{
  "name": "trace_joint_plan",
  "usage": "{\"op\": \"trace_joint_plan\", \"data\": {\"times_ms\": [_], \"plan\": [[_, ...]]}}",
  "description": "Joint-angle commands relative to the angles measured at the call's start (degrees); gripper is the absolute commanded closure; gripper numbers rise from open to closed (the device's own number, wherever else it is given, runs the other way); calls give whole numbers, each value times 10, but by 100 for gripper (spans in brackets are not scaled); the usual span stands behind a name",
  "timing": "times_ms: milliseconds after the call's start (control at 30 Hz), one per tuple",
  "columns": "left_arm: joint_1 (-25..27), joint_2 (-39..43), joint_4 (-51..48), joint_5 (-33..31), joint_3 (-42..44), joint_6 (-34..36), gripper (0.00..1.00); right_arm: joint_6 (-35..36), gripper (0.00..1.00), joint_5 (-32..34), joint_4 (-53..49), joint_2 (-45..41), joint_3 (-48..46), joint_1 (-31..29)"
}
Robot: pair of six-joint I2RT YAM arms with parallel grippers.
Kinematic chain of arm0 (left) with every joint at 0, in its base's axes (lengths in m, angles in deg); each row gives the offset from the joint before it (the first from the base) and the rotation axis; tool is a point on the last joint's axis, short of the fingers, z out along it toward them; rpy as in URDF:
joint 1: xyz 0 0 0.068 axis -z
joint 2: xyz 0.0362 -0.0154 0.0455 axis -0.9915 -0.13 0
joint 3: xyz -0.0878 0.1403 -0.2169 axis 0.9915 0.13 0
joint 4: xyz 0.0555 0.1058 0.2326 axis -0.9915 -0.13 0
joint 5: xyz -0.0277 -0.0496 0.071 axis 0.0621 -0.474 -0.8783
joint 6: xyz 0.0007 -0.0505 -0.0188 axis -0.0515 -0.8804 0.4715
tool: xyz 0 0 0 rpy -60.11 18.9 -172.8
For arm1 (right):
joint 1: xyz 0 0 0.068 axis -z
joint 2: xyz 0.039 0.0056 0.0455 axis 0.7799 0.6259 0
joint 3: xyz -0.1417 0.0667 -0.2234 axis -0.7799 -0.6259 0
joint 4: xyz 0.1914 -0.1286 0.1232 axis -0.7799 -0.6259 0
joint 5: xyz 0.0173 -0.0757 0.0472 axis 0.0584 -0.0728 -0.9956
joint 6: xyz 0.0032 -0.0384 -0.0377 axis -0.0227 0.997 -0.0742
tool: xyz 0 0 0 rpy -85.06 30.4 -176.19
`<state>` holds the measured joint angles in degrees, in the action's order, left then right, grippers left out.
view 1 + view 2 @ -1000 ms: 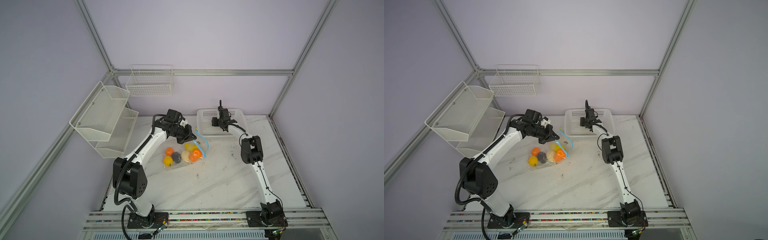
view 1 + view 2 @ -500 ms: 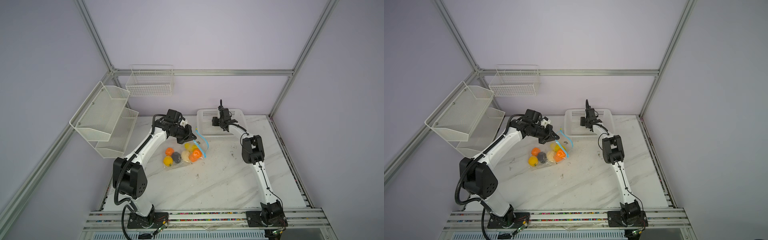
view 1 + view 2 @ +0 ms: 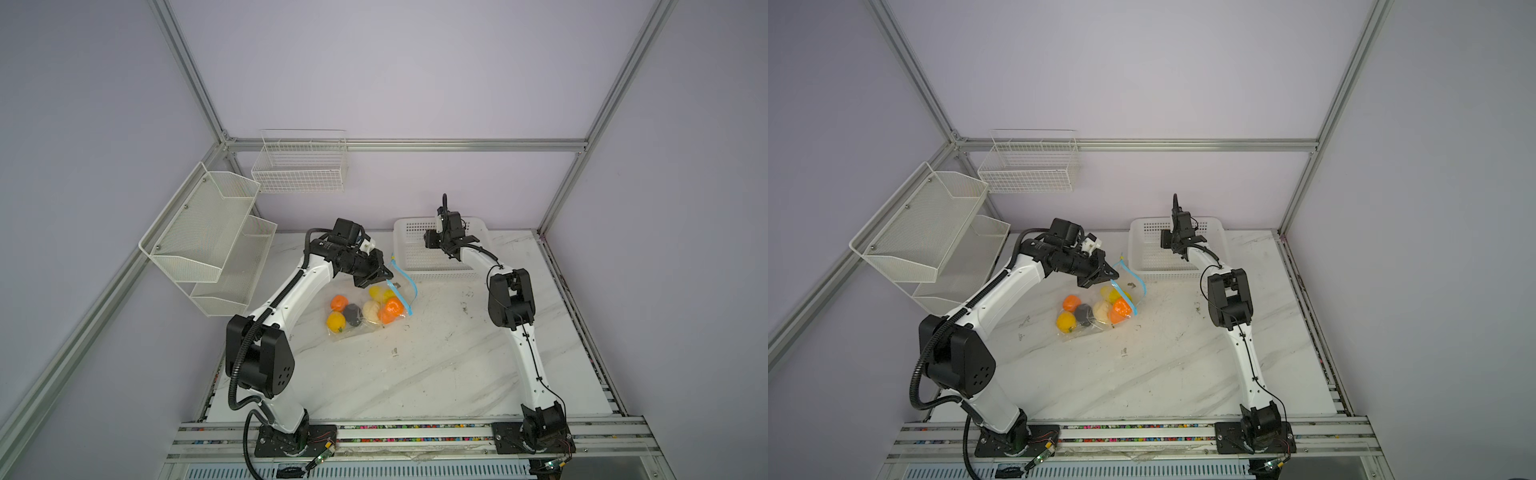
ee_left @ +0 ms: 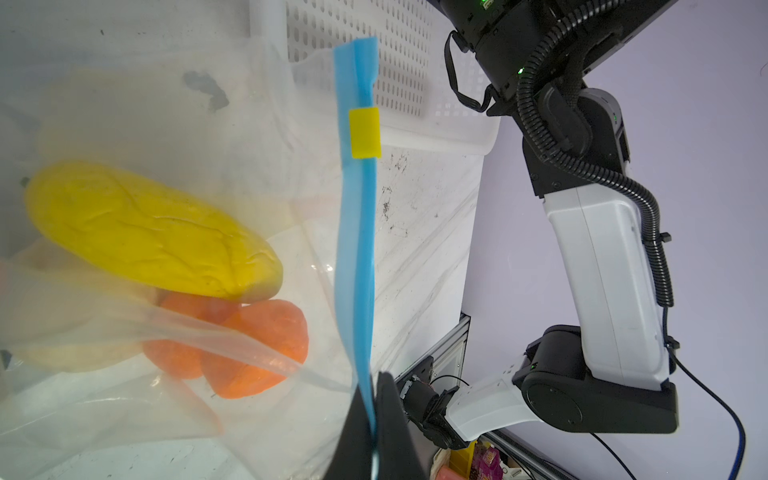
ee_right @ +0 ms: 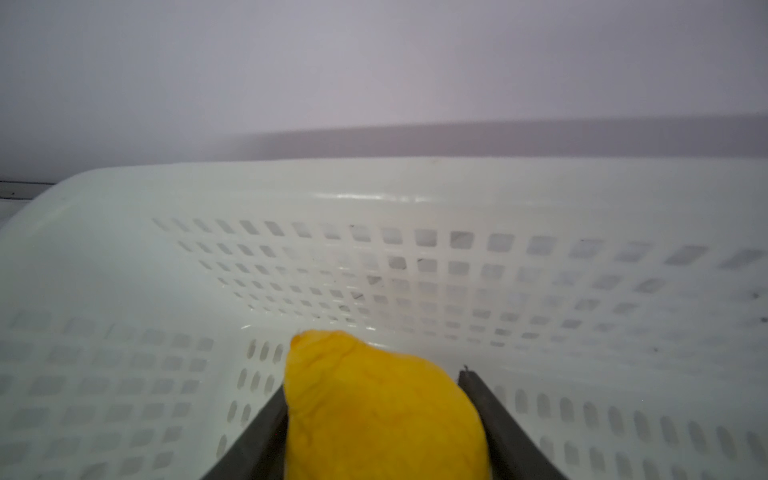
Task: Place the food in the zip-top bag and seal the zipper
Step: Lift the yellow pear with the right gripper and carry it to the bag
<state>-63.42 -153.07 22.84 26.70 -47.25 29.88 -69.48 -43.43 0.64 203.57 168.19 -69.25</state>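
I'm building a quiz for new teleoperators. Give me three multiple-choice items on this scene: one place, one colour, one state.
1. The right gripper is over: A) the white basket B) the bag C) the wire shelf.
2. The tab on the zipper is: A) red B) yellow C) green.
3. The left gripper is: A) open B) shut on the zipper C) shut on a tangerine.
1 A: basket holes show beyond its yellow fruit.
2 B: the left wrist view shows it yellow.
3 B: it pinches the blue strip.
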Motion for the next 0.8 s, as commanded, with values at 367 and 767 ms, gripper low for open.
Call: {"op": "trace_joint_plan", "data": {"times_ms": [367,767], "plan": [[-6,-7,13,13,11,12,100,25,40,-69,53,-120,-122,3],[-6,-10,14,15,6,13,100,4,40,-122,93,-240,-264,3]]}}
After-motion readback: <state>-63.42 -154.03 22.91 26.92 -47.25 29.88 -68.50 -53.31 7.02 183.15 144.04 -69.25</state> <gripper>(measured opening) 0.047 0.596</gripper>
